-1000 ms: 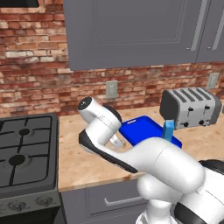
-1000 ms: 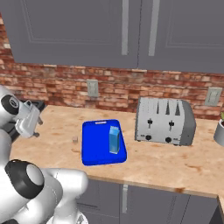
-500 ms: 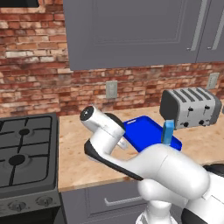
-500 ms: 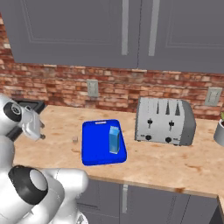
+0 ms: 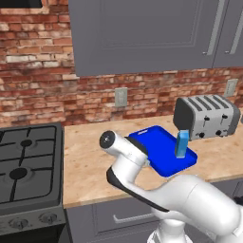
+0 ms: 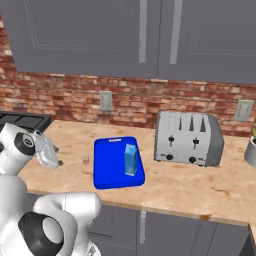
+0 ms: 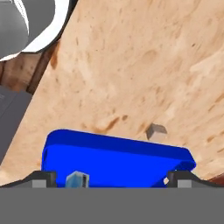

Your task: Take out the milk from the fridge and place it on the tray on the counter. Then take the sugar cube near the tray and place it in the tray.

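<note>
The light-blue milk carton point(image 6: 131, 159) stands upright on the right half of the bright blue tray point(image 6: 112, 167), which lies on the wooden counter point(image 6: 175, 190). The tiny pale sugar cube point(image 6: 85, 159) sits on the counter just left of the tray. My gripper point(image 6: 58, 162) hangs low over the counter, a short way left of the cube, open and empty. In the hand view the cube point(image 7: 156, 131) lies just beyond the tray point(image 7: 118, 157), the milk's top point(image 7: 77, 178) peeks up at the bottom, and the gripper point(image 7: 111, 178) has its fingertips point(image 7: 43, 177) set wide apart.
A silver toaster point(image 6: 187, 137) stands right of the tray by the brick wall. A black stove point(image 5: 28, 166) borders the counter on the left. A grey pot point(image 6: 250, 150) is at the far right. Grey wall cabinets hang overhead.
The hand has come down and a little to the right, toward the sugar cube. The gripper stays open. Tray, milk and cube have not moved.
</note>
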Motion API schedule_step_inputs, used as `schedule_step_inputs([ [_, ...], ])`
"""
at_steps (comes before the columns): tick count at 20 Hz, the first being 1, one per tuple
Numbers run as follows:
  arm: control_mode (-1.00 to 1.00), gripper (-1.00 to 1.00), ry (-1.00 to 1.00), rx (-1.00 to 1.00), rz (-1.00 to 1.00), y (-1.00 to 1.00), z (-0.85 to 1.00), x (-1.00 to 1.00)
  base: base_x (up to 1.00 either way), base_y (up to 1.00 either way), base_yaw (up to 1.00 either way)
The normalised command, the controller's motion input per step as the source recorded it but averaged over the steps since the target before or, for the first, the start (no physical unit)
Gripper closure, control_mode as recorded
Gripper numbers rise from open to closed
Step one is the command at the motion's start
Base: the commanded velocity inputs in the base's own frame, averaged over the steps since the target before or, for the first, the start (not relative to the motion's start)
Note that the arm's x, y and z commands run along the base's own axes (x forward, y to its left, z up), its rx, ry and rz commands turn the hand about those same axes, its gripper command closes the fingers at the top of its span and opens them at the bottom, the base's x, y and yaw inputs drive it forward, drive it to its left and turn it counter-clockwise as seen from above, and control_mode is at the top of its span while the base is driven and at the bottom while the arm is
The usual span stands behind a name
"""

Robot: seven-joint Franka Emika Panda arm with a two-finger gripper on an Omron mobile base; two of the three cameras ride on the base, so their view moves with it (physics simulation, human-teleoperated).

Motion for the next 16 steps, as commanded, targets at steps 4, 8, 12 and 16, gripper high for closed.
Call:
schedule_step_inputs([
  [4, -1.0, -1.0, -0.22, -0.04, -0.05, -0.02, -0.36, 0.01, 0.0, 0.0, 0.0],
  [8, -1.0, -1.0, -0.01, 0.02, -0.07, 0.0, -0.05, 0.13, 0.0, 0.0, 0.0],
  [12, -1.0, -1.0, 0.0, 0.03, 0.0, -0.03, 0.0, 0.1, 0.0, 0.0, 0.0],
  [16, -1.0, -1.0, 0.14, 0.06, 0.0, 0.0, 0.0, 0.18, 0.0, 0.0, 0.0],
])
